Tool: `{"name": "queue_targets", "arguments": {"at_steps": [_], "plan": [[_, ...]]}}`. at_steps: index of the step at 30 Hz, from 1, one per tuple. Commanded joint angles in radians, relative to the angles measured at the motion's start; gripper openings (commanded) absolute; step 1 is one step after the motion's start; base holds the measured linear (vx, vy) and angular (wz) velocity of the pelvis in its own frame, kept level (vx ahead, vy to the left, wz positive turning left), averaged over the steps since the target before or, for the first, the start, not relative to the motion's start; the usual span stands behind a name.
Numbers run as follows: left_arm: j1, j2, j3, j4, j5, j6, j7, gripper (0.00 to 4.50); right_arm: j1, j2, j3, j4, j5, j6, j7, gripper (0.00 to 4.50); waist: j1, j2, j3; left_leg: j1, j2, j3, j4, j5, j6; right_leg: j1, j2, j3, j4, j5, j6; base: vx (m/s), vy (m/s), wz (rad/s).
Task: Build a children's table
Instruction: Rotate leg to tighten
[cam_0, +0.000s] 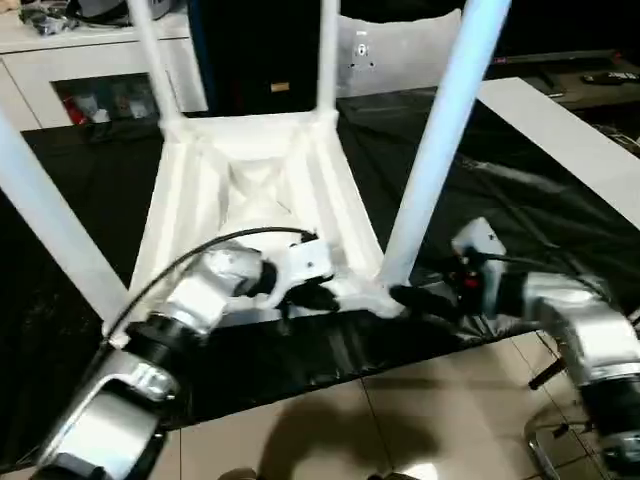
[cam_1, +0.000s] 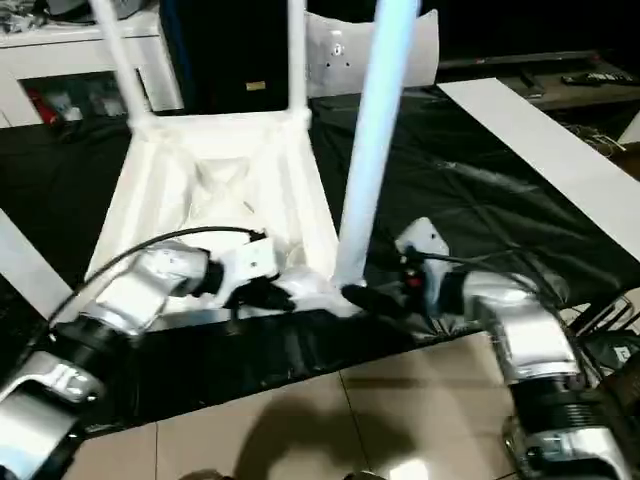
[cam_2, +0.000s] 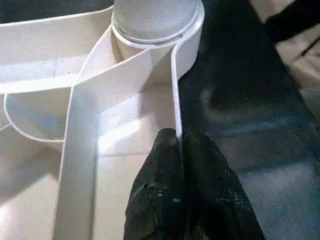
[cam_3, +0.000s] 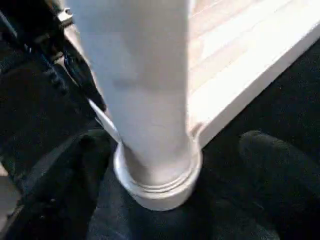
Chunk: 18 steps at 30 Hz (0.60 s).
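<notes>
White plastic top (cam_0: 250, 190) lay upside down on a black sheet (cam_0: 560, 240), ribbed underside facing up, with legs already standing in its corner sockets. Two far legs (cam_0: 327, 55) rose at the back corners, another leg (cam_0: 45, 225) leaned out at the robot's near left, and the near-right leg (cam_0: 440, 140) stood tall in its socket (cam_3: 157, 185) right by the grippers.

Left gripper (cam_2: 175, 145) was pinched tight on the top's thin near rim (cam_2: 176, 95), one finger inside the wall and one outside, just beside that near-right socket. Right gripper (cam_0: 425, 298) hovered above the sheet at the base of the near-right leg, fingers (cam_3: 280, 165) spread wide on either side of the socket and not touching the leg as far as I could see.

Pale floor tiles (cam_0: 400, 420) ran along the near edge of the sheet, and a white board (cam_0: 570, 130) lay across it on the right.
</notes>
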Motion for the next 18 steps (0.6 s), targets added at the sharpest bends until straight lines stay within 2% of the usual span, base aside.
{"name": "queue_targets", "arguments": {"at_steps": [1, 4, 5, 6, 10, 12, 18], "plan": [[0.008, -0.004, -0.038, -0.03, -0.019, -0.044, -0.07, 0.0, -0.017, -0.013, 0.008, 0.001, -0.017, -0.026, 0.021, 4.49, 0.001, -0.003, -0.067, -0.003, 0.022, 0.0, -0.063, -0.19, 0.066, 0.061, -0.054, 0.049, -0.077, -0.268, -0.198, 0.0, 0.0, 0.0], [0.013, 0.022, -0.054, -0.038, -0.028, -0.074, -0.13, 0.0, -0.015, -0.041, 0.023, -0.016, 0.019, -0.027, 0.118, 4.49, 0.01, -0.001, -0.068, -0.001, 0.026, 0.002, -0.062, -0.177, 0.074, 0.059, -0.052, 0.049, -0.069, -0.22, -0.217, 0.0, 0.0, 0.0], [0.016, 0.047, -0.072, -0.04, -0.026, -0.103, -0.177, 0.0, -0.014, -0.065, 0.05, -0.025, 0.036, -0.037, 0.21, 4.49, 0.018, -0.005, -0.07, -0.001, 0.029, 0.002, -0.061, -0.177, 0.087, 0.061, -0.052, 0.049, -0.066, -0.208, -0.222, 0.0, 0.0, 0.0], [0.018, 0.055, -0.079, -0.04, -0.025, -0.114, -0.192, 0.0, -0.018, -0.067, 0.062, -0.015, 0.027, -0.049, 0.22, 4.33, 0.021, -0.003, -0.069, 0.0, 0.03, 0.002, -0.061, -0.174, 0.087, 0.06, -0.054, 0.049, -0.066, -0.207, -0.224, 0.0, 0.0, 0.0], [0.026, 0.085, -0.103, -0.052, -0.02, -0.149, -0.248, 0.0, -0.039, -0.056, 0.087, 0.017, 0.034, -0.051, 0.274, 4.13, 0.023, -0.001, -0.068, 0.001, 0.029, 0.003, -0.062, -0.181, 0.075, 0.058, -0.054, 0.05, -0.065, -0.215, -0.229, 0.0, 0.0, 0.0], [0.026, 0.088, -0.104, -0.053, -0.022, -0.156, -0.259, 0.0, -0.043, -0.052, 0.094, 0.019, 0.043, -0.049, 0.293, 3.78, 0.023, -0.002, -0.066, 0.002, 0.03, 0.003, -0.064, -0.202, 0.065, 0.058, -0.055, 0.05, -0.068, -0.251, -0.221, 0.0, 0.0, 0.0], [0.027, 0.088, -0.109, -0.053, -0.03, -0.174, -0.273, 0.0, -0.057, -0.038, 0.117, 0.05, 0.05, -0.077, 0.347, 3.28, 0.024, -0.002, -0.069, 0.002, 0.029, 0.003, -0.063, -0.195, 0.057, 0.058, -0.055, 0.051, -0.067, -0.246, -0.22, 0.0, 0.0, 0.0]]}}
